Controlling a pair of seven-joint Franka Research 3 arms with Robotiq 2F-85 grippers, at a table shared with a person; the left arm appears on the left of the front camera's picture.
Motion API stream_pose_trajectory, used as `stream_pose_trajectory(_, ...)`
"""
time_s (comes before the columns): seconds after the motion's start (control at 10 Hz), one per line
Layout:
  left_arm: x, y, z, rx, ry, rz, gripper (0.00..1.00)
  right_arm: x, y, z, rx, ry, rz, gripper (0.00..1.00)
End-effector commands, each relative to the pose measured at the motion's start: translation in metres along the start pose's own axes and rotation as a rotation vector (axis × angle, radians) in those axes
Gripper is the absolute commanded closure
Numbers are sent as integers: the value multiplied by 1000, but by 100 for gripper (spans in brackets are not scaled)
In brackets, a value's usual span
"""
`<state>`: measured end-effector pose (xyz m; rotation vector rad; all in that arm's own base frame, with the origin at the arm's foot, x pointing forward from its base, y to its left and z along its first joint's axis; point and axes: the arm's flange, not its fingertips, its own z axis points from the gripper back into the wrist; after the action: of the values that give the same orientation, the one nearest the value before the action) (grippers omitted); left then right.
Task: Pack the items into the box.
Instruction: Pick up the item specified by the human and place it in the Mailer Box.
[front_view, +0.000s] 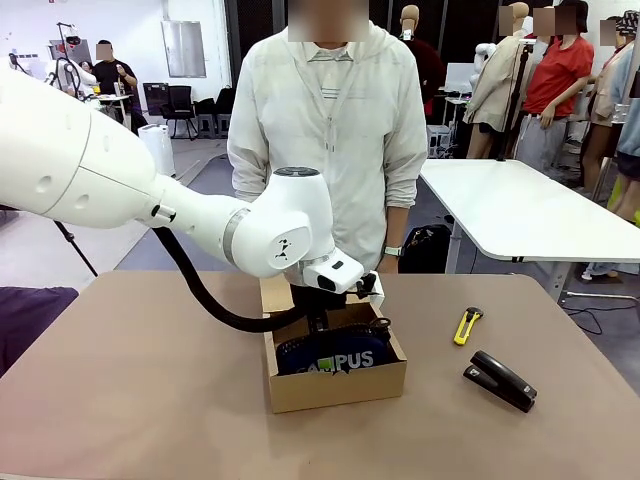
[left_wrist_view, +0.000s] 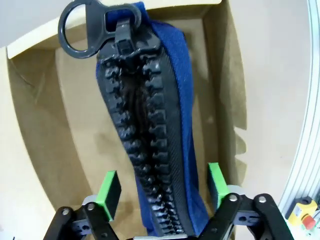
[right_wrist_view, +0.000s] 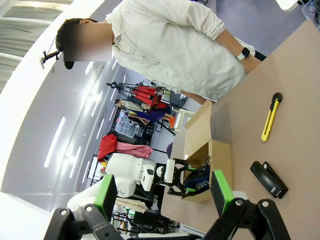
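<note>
Front view, pouch: the pouch (front_view: 335, 358) lies inside the box (front_view: 335, 392), lettering toward the robot; its long axis runs side to side
Front view, left arm: it comes in from the left, elbow high, wrist bent down; the left gripper (front_view: 335, 315) hangs straight over the pouch
Front view, knife: the knife (front_view: 467, 325) lies on the table (front_view: 140, 380), apart from the box on its right; its long axis points roughly across toward the person (front_view: 330, 150); the stapler (front_view: 500, 380) sits near it, closer to the robot
Left wrist view, grip: the jaws are spread with nothing clamped; the green pads (left_wrist_view: 112, 187) stand either side of the pouch; the zip faces up and runs away from the fingers
Right wrist view, right gripper: the right gripper (right_wrist_view: 165, 189) is spread and empty; it sits high, well away from the knife and box
Next move: the knife is one of the two items left out; it lies on the robot's right, so the right arm looks better placed; its fingers would need to close across the knife's narrow width
</note>
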<state>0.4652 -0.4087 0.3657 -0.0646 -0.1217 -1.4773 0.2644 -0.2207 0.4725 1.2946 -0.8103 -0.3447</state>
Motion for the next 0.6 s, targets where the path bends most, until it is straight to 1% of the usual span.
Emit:
stream_pose_trajectory(0.0,-16,0,10,21,24,-18,0,3,1,-2,23,-20,27,0)
stream_pose_trajectory(0.2,-28,3,29,29,-8,42,0,3,1,-2,23,-20,27,0)
stream_pose_trajectory(0.3,-36,-2,55,23,-91,91,0,3,1,-2,23,-20,27,0)
stream_pose_trajectory(0.5,-67,-13,118,89,-309,301,0,3,1,-2,23,-20,27,0)
